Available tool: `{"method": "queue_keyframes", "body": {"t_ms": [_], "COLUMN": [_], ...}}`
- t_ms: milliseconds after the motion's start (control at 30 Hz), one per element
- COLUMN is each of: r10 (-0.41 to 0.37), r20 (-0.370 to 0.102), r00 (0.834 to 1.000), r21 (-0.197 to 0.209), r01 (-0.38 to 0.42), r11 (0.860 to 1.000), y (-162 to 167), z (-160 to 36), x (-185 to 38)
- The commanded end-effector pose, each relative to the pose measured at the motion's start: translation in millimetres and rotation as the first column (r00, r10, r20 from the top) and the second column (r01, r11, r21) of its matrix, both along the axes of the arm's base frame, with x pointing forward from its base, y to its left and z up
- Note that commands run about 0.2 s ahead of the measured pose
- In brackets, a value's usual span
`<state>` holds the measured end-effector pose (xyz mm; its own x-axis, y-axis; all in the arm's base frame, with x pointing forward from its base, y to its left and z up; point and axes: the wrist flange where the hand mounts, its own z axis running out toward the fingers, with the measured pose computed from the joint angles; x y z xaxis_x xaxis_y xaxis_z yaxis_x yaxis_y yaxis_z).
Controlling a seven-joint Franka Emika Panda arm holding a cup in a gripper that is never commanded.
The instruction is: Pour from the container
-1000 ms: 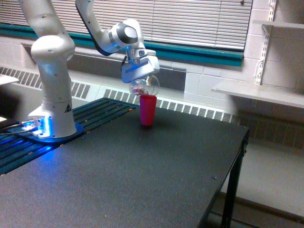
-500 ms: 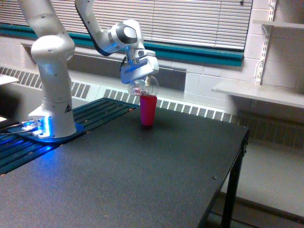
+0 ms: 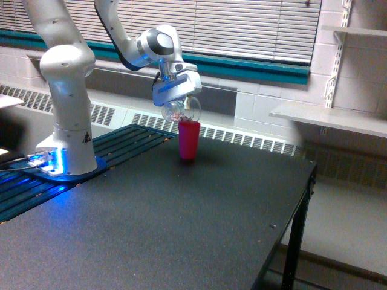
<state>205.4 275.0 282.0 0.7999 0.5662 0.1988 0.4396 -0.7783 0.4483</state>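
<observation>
My gripper (image 3: pixel 177 99) hangs over the back of the black table (image 3: pixel 181 223), shut on the container (image 3: pixel 181 110), a small clear rounded cup with brownish-red pieces inside. The container is tilted toward the exterior view's right, its mouth close above the rim of a red cup (image 3: pixel 188 139). The red cup stands upright on the table just below and slightly right of the container. I cannot make out any pieces falling.
The arm's white base (image 3: pixel 65 145) stands at the exterior view's left on a blue-lit plate. The table's right edge (image 3: pixel 302 199) drops off to the floor. A shelf (image 3: pixel 326 118) juts from the wall at the right. Blinds and a radiator run behind.
The gripper and container have shifted very slightly left and up, with the tilt nearly unchanged. The red cup has not moved.
</observation>
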Motion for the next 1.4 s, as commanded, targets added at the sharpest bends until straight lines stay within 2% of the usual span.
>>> {"method": "queue_keyframes", "body": {"t_ms": [33,467,800,1400], "r10": [0.022,0.056,0.056,0.037], "r20": [0.004,-0.007,0.013,0.01], "r00": [1.0,0.998,0.998,0.999], "r21": [-0.01,-0.04,-0.042,-0.048], "r01": [-0.022,-0.056,-0.055,-0.036], "r11": [1.0,0.998,0.998,0.998], "y": [4.3,15.3,21.1,12.0], "z": [3.0,-4.6,2.1,0.3], "x": [-1.5,-11.3,-5.2,-2.1]}}
